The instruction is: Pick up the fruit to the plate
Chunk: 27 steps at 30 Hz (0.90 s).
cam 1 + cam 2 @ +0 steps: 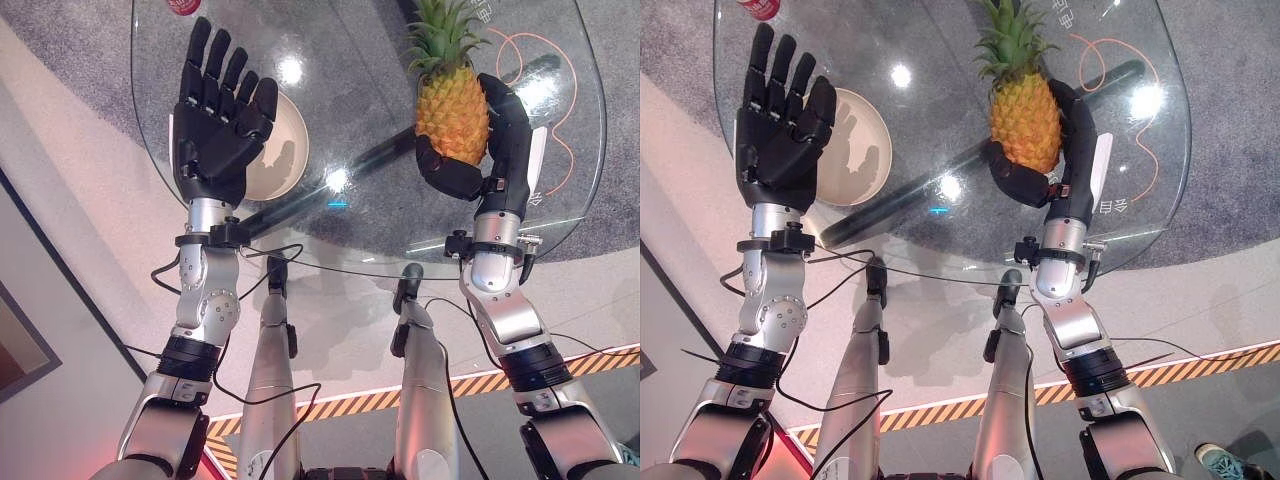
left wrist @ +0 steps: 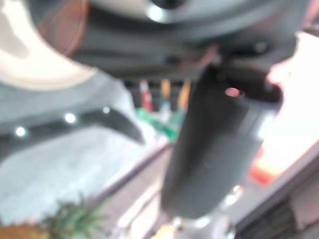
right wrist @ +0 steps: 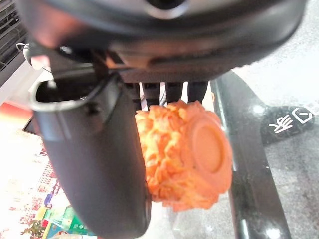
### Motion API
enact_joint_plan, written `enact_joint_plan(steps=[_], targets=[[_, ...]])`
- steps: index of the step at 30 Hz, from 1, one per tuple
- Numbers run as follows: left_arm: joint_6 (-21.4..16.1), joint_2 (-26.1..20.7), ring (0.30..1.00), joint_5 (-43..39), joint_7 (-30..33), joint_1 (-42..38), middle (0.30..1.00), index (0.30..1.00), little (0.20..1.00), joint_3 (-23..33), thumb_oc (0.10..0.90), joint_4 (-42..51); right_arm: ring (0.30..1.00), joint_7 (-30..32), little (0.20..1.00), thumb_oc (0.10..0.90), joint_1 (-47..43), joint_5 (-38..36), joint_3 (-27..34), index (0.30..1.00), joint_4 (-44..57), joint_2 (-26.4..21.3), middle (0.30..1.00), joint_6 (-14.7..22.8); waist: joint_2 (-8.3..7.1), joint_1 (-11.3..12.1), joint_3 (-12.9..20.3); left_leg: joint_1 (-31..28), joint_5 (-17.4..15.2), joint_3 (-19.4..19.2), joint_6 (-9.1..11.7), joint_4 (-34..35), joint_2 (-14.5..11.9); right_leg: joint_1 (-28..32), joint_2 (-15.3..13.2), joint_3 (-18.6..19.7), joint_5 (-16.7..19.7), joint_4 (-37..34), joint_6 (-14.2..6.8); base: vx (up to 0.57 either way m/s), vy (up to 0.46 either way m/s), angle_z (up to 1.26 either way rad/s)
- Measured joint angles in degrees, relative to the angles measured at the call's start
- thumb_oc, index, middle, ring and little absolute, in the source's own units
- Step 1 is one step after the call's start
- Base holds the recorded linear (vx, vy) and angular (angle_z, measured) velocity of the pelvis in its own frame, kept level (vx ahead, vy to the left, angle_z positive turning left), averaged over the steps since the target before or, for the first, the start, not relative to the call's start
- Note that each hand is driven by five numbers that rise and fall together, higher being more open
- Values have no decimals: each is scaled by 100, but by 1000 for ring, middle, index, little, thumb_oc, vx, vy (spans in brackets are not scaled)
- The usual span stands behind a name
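An orange-yellow pineapple (image 1: 452,110) with a green leafy crown is held with the crown pointing away from me over the round glass table (image 1: 340,240), on its right side. My right hand (image 1: 495,140) is curled round it, fingers and thumb wrapping its lower body; the right wrist view shows the pineapple's base (image 3: 192,157) uncovered. A cream plate (image 1: 285,150) lies on the left part of the table. My left hand (image 1: 215,110) hovers over the plate's left edge, fingers straight and spread, holding nothing.
A red object (image 1: 185,6) sits at the table's far left rim. The glass table's near edge (image 1: 400,272) curves just beyond my wrists. Orange-black hazard tape (image 1: 470,385) runs along the floor below.
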<state>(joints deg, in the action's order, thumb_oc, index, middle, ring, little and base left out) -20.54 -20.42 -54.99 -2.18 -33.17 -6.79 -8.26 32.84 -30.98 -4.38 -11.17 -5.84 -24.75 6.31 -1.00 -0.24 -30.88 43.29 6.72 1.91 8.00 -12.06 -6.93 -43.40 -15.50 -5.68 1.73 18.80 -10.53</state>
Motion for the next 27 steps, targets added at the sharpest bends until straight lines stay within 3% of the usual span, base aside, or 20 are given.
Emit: enact_joint_plan(steps=[12,27], targets=[[551,-25,900,-741,-114,-18,900,900,900,-210,800,26,300,-290,200,100,-29,1,-38,300,148,-21,300,1,-1,-7,0,18,2,-17,3,12,6,-29,-8,3,-11,-2,-6,0,0,0],[808,-10,900,-851,-80,-311,900,900,900,-519,800,27,300,-669,200,100,-323,174,-108,300,231,-37,300,63,-1,-4,0,26,2,-23,5,17,13,-46,-16,5,-14,1,-9,0,0,0]])
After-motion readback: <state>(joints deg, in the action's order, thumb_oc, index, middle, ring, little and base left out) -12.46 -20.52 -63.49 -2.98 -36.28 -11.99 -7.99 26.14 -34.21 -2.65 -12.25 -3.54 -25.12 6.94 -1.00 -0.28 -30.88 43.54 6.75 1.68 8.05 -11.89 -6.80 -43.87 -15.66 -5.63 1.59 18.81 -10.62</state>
